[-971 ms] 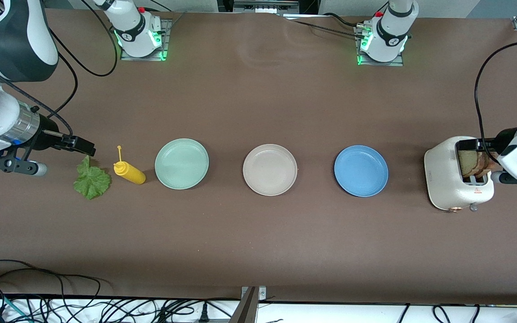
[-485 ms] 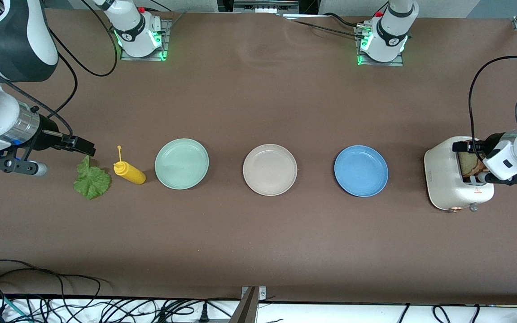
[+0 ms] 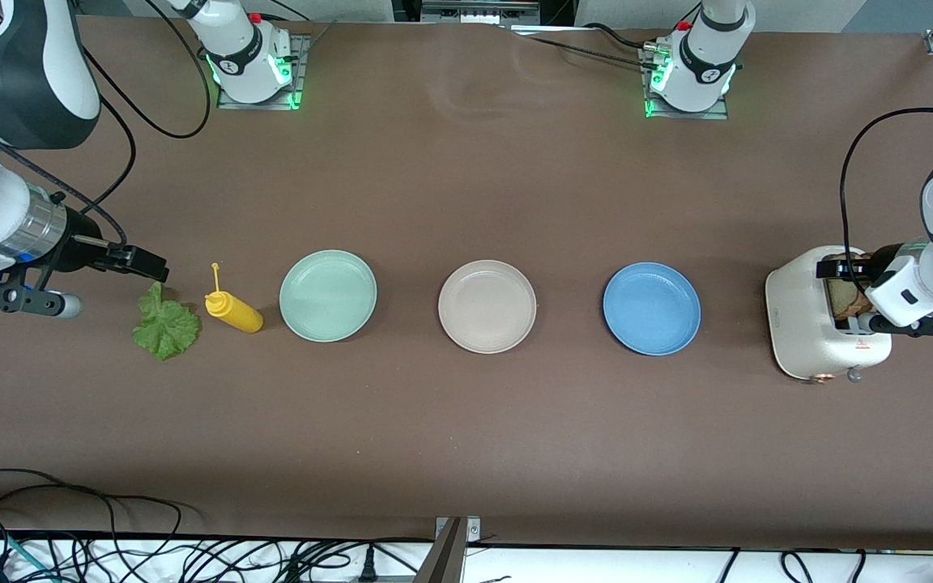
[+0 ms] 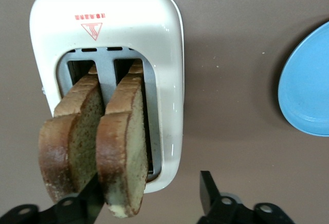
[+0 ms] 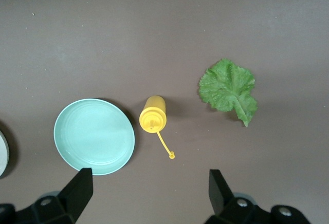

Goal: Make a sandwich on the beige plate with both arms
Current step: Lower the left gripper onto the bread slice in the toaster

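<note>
The beige plate point(image 3: 487, 306) lies bare in the middle of the table. Two brown-crusted toast slices point(image 3: 844, 296) stand in the white toaster point(image 3: 807, 324) at the left arm's end. My left gripper point(image 3: 839, 267) is open over the toaster. In the left wrist view its jaws point(image 4: 149, 198) straddle one slice point(image 4: 123, 142), with one finger between the two slices. The green lettuce leaf point(image 3: 165, 325) lies flat at the right arm's end. My right gripper point(image 3: 138, 263) is open and empty above the table beside the leaf point(image 5: 229, 90).
A yellow squeeze bottle point(image 3: 232, 310) lies between the leaf and a mint-green plate point(image 3: 328, 295). A blue plate point(image 3: 651, 308) sits between the beige plate and the toaster. Cables run along the table edge nearest the front camera.
My left gripper has moved in over the toaster, toward the toast slices. The right arm has barely shifted.
</note>
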{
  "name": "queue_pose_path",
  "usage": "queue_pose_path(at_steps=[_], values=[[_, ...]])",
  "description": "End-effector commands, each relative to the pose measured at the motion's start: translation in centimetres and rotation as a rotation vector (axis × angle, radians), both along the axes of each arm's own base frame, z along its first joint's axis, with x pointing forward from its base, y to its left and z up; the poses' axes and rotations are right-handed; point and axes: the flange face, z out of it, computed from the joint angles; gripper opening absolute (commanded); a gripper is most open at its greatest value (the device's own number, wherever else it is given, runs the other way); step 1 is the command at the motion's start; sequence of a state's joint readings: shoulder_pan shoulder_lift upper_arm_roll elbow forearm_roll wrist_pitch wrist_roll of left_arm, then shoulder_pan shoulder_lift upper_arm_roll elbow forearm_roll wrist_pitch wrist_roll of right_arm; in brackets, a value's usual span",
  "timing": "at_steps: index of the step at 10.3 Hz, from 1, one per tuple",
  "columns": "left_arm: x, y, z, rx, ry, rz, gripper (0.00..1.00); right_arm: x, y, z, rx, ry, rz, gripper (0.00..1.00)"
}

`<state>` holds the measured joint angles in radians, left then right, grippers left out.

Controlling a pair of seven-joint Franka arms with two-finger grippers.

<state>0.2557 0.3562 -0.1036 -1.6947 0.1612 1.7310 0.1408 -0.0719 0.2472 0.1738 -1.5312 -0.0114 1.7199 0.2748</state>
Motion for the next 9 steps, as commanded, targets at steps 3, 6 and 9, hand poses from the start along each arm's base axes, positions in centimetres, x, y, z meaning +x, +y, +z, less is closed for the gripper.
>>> queue_pose_path(at_steps=[3, 6, 9], values=[[-0.4, 1.1, 0.0, 0.026, -0.003, -0.02, 0.2, 0.4, -0.2, 0.3, 0.022, -0.004, 0.009, 1.0], [-0.3, 1.3, 0.5, 0.022, -0.004, -0.05, 0.0, 0.4, -0.2, 0.3, 0.022, -0.004, 0.009, 1.0], [-0.6, 1.5, 2.2, 0.022, -0.007, -0.067, 0.0, 0.4, -0.3, 0.3, 0.022, -0.004, 0.009, 1.0]])
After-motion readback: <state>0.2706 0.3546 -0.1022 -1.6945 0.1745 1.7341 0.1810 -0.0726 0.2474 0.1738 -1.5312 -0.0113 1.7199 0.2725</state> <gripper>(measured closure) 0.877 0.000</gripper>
